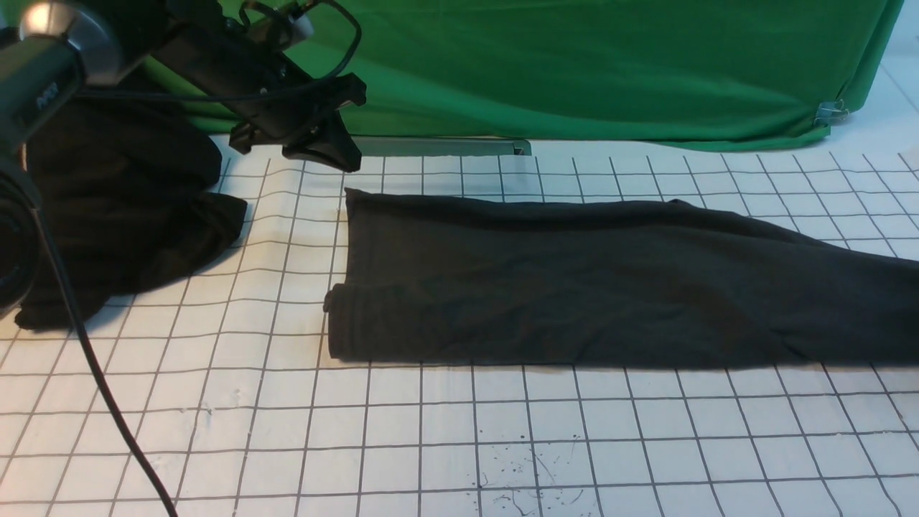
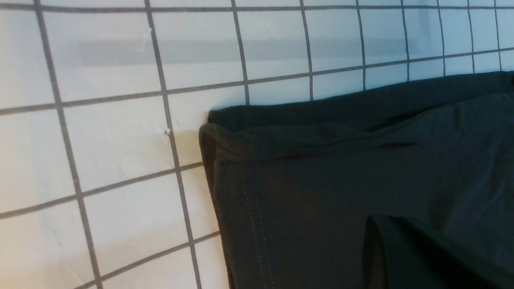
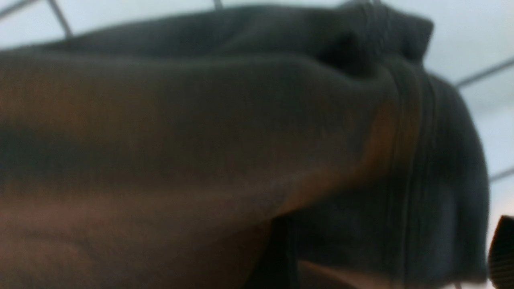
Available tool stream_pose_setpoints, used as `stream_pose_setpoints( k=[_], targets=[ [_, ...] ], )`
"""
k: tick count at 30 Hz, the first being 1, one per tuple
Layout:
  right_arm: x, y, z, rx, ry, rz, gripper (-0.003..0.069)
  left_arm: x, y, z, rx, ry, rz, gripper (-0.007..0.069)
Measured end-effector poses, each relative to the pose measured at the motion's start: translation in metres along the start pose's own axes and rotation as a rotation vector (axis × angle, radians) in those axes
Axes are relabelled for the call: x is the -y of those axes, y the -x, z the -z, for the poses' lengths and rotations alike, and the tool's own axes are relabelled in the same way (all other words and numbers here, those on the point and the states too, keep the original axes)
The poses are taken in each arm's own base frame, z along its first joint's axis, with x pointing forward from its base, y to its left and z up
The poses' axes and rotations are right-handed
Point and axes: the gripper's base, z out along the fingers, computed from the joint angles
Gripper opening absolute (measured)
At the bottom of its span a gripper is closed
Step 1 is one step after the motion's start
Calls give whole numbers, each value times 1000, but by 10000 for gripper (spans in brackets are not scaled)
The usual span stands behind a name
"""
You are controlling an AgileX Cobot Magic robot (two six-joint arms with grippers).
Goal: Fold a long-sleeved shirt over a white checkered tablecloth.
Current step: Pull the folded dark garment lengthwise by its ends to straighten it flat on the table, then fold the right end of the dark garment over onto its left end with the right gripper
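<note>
The long-sleeved shirt (image 1: 574,287) lies as a long dark strip across the white checkered tablecloth (image 1: 431,431) and runs off the right edge. My left gripper (image 1: 323,152) hangs shut and empty just above the strip's far left corner. In the left wrist view its dark closed tips (image 2: 375,230) hover over the stitched hem of the shirt (image 2: 313,176), with the tablecloth (image 2: 112,140) beside it. The right arm is outside the front view. In its wrist view the right gripper (image 3: 391,257) stands open around a bunched ribbed edge of the shirt (image 3: 241,120), one fingertip (image 3: 502,253) clear of the fabric.
A second, deeper-black garment (image 1: 122,215) is heaped at the left, under the left arm. A green cloth (image 1: 574,64) hangs along the back edge. A black cable (image 1: 93,373) trails down across the left of the tablecloth.
</note>
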Motion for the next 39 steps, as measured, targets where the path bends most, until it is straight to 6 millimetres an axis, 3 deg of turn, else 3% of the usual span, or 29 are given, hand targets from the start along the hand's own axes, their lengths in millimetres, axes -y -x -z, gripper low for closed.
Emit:
stream_pose_setpoints(
  k=[4,9,11,13,21,27,35,37,38,39],
  targets=[
    [-1,2,-4,12,7,5,552,0,2,0,21,3,-1,1],
    [-3,3,-5,31,34,-1,202,0,3,0,38,1,-1,1],
    [-4,4,-5,33,38,-3,89,0,4,0,42,2,-1,1],
    [-4,4,-5,33,43,-6,29,0,4,0,42,2,-1,1],
    [-4,4,-3,35,44,-1,8,0,2,0,21,-1,-1,1],
    [-2,13,20,83,22,34,8,0,1,0,7,-3,-1,1],
    [6,27,76,113,-55,61,8,0,-3,0,-32,-6,-31,1],
    [4,30,101,166,-40,54,8,0,-4,0,-43,-6,-39,1],
    [3,30,104,172,-40,56,8,0,-4,0,-43,-6,-38,1],
    [-2,29,125,222,-34,62,8,1,-4,0,-48,-7,-40,1]
  ],
)
